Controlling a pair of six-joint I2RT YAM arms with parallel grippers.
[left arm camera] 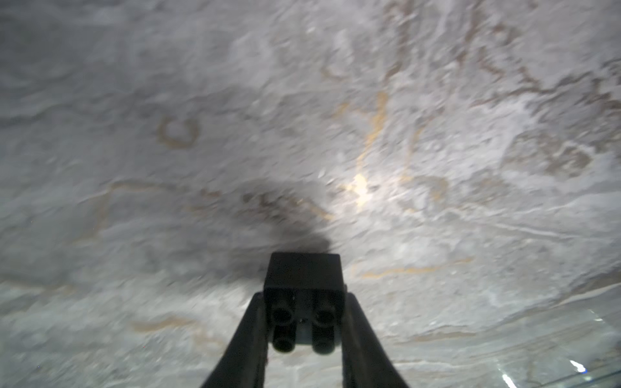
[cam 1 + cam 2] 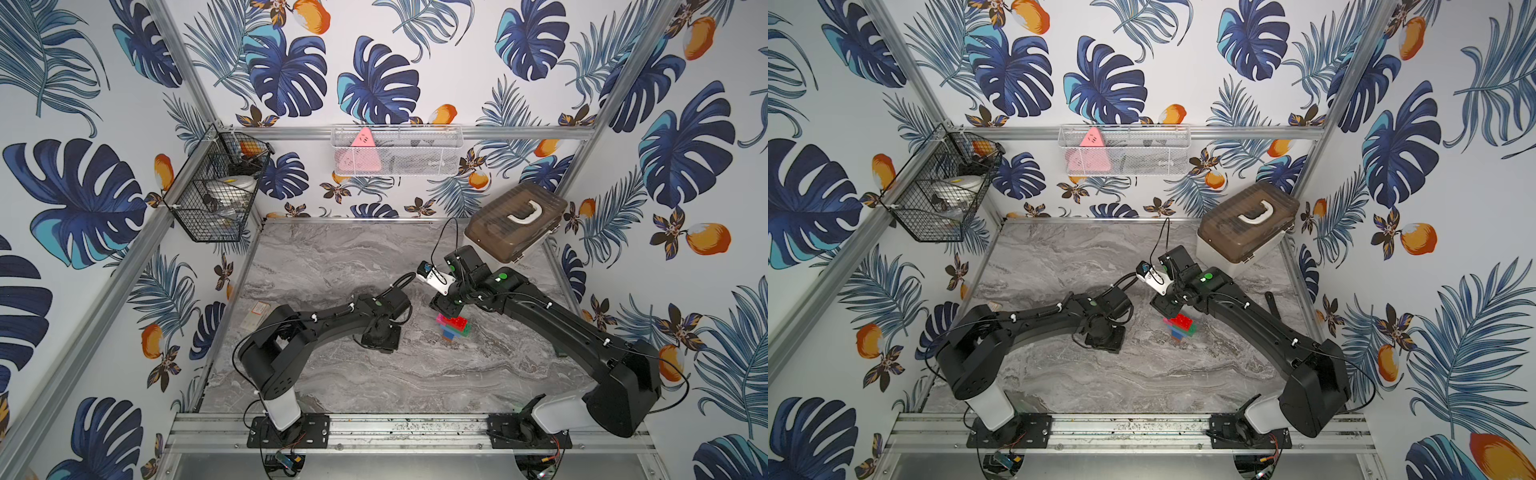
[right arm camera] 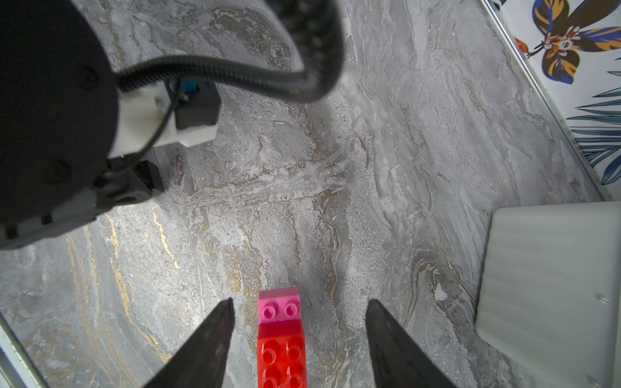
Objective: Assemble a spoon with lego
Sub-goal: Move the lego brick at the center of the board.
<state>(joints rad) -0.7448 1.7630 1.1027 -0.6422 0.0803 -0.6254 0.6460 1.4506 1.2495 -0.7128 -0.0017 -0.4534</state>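
In both top views the spoon (image 2: 454, 326) (image 2: 1180, 326) lies on the surface (image 2: 332, 257), just beside the right claw (image 2: 448, 311). In the left wrist view, the left claw (image 1: 304, 297) pinches a black brick (image 1: 302, 272). In the right wrist view, the right claw (image 3: 299, 302) stands spread, with the spoon (image 3: 281, 352) between its fingers, touching neither.

Glossy plastic spoon (image 3: 281, 352), matt black brick (image 1: 304, 278), smooth marble-look tabletop (image 3: 369, 168).

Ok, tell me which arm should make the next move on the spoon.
Right. The left pincer is shut on the black brick, which is not yet on the spoon. The right pincer is open and empty over the spoon's pink end, likely better for steadying it.
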